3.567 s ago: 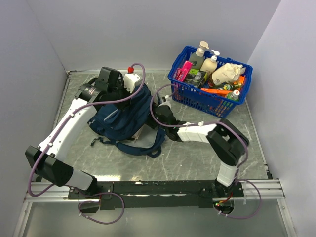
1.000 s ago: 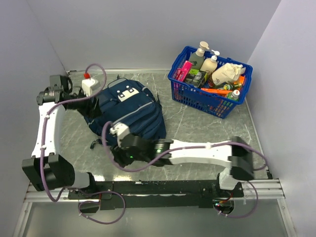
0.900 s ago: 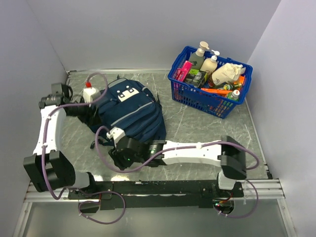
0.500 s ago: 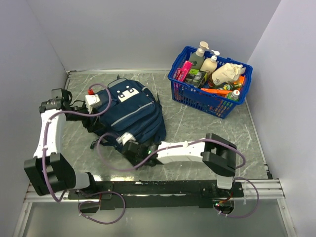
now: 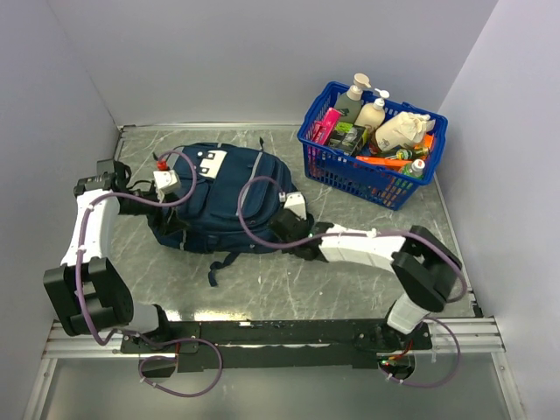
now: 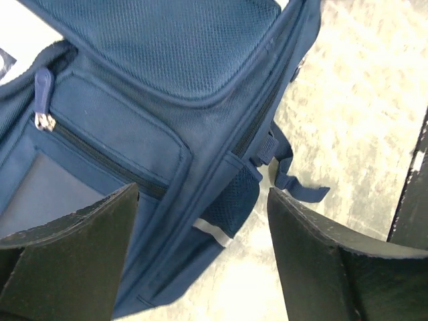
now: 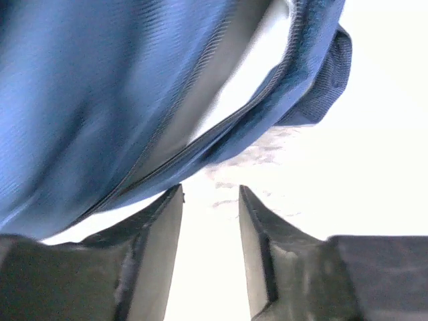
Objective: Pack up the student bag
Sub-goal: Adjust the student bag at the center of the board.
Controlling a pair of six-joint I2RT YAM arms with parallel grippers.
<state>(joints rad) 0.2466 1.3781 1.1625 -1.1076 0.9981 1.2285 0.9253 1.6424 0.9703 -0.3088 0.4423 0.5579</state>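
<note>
The student bag [image 5: 219,199] has turned sideways, well apart from the blue basket [image 5: 350,182].

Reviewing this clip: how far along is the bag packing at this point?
Early. Done: the student bag lies flat between the arms, and nothing visibly packed. In hand: nothing; the left gripper is open over its front pocket, and the right gripper is empty at its edge. Left: the blue basket is full, so every item remains to move.

No legible text anywhere: marks on the white patch [image 5: 213,158] of the student bag [image 5: 229,199] and packaging in the blue basket [image 5: 348,178] right of it are too small to read.
</note>
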